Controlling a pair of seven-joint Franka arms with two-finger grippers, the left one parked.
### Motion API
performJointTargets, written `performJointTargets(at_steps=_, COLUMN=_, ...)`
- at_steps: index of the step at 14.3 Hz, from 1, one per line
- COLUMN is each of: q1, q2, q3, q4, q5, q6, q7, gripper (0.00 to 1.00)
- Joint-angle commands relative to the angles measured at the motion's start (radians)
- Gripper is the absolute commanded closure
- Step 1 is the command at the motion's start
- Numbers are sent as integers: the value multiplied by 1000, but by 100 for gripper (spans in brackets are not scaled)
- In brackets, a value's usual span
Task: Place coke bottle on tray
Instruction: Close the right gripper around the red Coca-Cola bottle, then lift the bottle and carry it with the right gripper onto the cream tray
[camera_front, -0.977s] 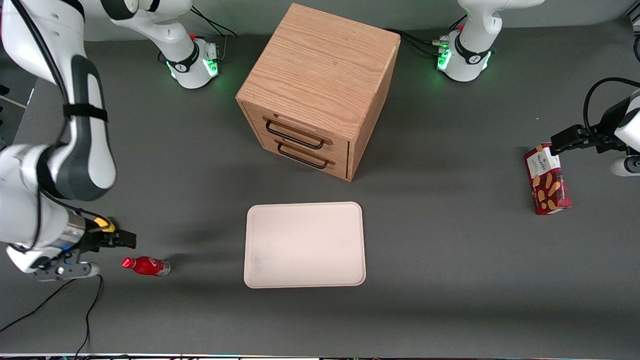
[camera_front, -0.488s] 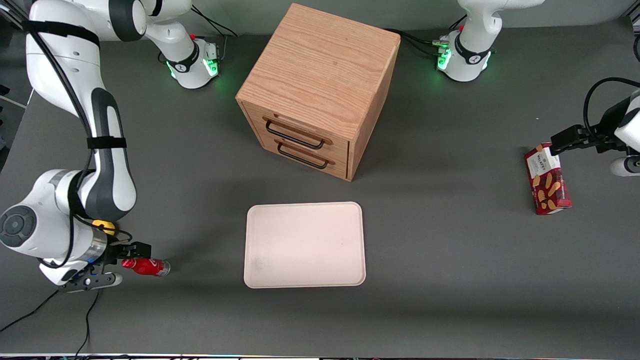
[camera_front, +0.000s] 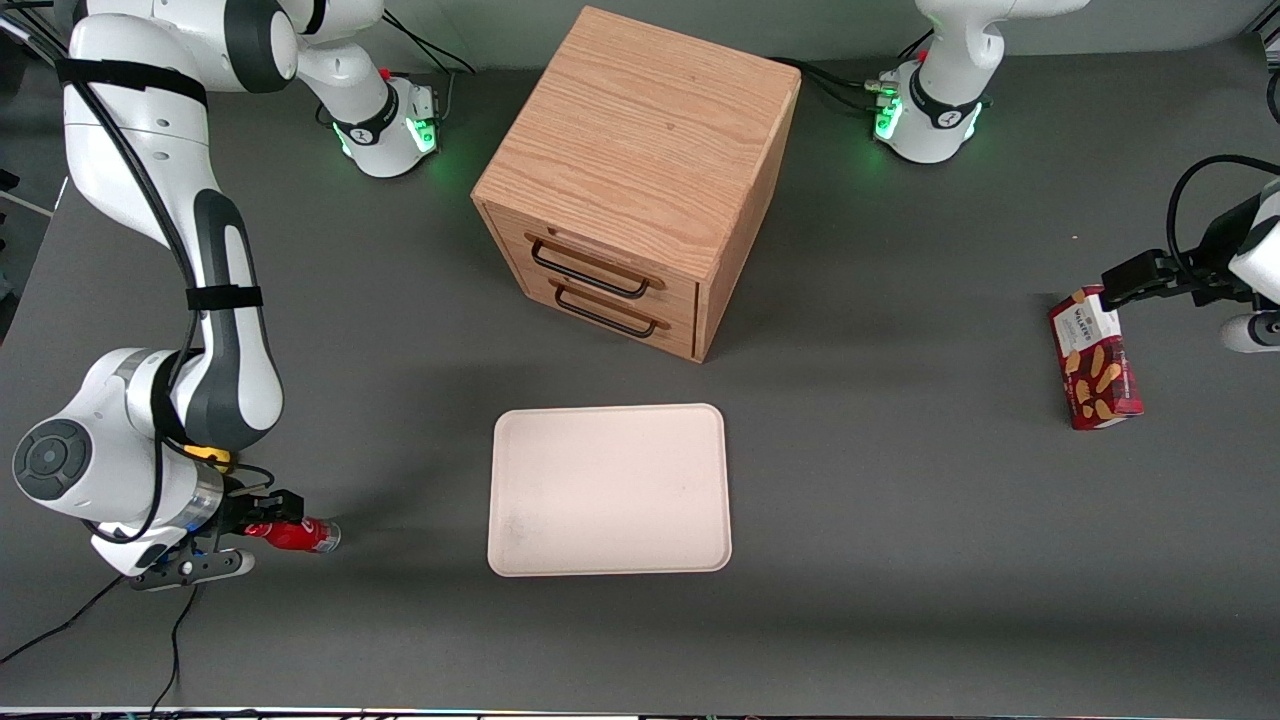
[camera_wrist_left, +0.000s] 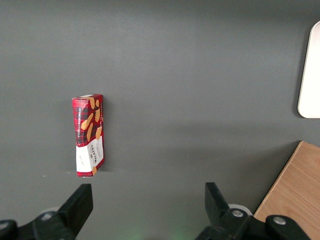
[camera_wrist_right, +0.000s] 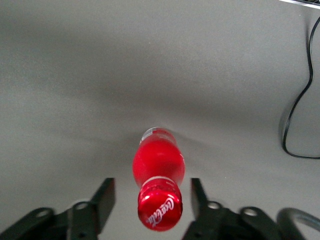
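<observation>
The coke bottle (camera_front: 297, 535) stands upright on the dark table, cap up, clear base down. In the right wrist view its red cap (camera_wrist_right: 159, 209) sits between my two fingers with a gap on each side. My gripper (camera_front: 262, 515) is open around the cap end, well above the table, and not touching the bottle. One finger (camera_wrist_right: 102, 199) stands apart from the cap. The cream-white tray (camera_front: 609, 490) lies flat, empty, toward the middle of the table; its corner shows in the left wrist view (camera_wrist_left: 311, 75).
A wooden drawer cabinet (camera_front: 630, 180) stands farther from the front camera than the tray. A red biscuit box (camera_front: 1094, 358) lies toward the parked arm's end of the table. A small yellow lump (camera_front: 210, 455) sits by my wrist. A black cable (camera_front: 170, 650) trails near the table's front edge.
My gripper has moved toward the tray and come down over the bottle's cap end; the fingers now straddle the cap. The bottle has not moved.
</observation>
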Motion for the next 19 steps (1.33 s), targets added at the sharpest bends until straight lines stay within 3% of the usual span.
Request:
performJointTargets(at_steps=1, q1=0, q2=19, q3=-11, q4=26, q5=44, q6=2, q7=-38, gripper=50)
performJointTargets(at_steps=7, q1=0, q2=16, q3=-14, q4=40, q5=44, q6=-1, q7=-68, gripper=86)
performJointTargets(at_steps=10, q1=0, q2=4, q3=-22, q4=114, q5=35, q6=-78, q7=-64, gripper=89)
performJointTargets(at_steps=14, q1=5, q2=1, q3=-20, q4=340, q5=27, q6=-392, q7=22, gripper=89)
performJointTargets(at_steps=19, q1=33, q2=-12, q3=57, q4=549, q5=-27, q6=-636, q7=189, gripper=87)
